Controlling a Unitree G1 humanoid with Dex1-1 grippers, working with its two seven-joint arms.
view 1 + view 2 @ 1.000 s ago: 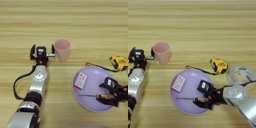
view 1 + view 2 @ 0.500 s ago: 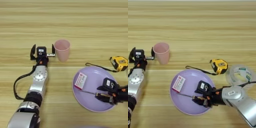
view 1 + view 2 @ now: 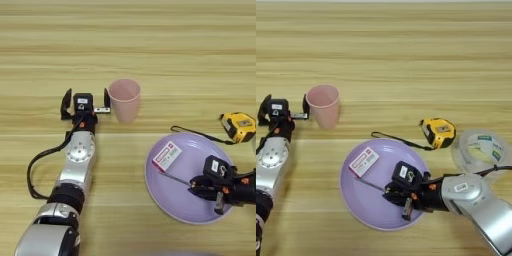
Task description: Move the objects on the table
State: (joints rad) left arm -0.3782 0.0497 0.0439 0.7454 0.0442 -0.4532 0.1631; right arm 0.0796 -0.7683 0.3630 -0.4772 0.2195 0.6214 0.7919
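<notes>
Pale yellow planks fill the whole frame, and I take my things across the table [image 3: 190, 55] from left to right. At the left, my left gripper [image 3: 86, 102] sits just beside the pink cup [image 3: 124, 99], fingers spread wide apart; one finger stands right at the cup's left wall, though I cannot tell whether it touches. That arm has not moved over the last second, and the cup stands upright where it was, left of centre.

Lower right of centre lies the lilac plate [image 3: 176, 200]. The small pink-and-white box [image 3: 364, 161] rests in its upper left part, flat but turned and shifted slightly up and to the right. My right gripper [image 3: 402, 192] is over the plate's middle, closed on the handle of the screwdriver [image 3: 374, 185]. A second ago the tool lay nearly level across the plate, its shaft pointing left. Now the shaft slants up toward the upper left, and its tip has come close under the box's lower corner. So I have swung the screwdriver within my grip; I have not lifted it off the plate yet.

I judge that the screwdriver is the thing being moved now, and that lifting it out should avoid nudging the box.

Further right, above the plate's rim, the yellow tape measure [image 3: 438, 132] lies with its black strap [image 3: 398, 140] trailing left. At the far right a clear roll of tape [image 3: 479, 150] sits untouched.
</notes>
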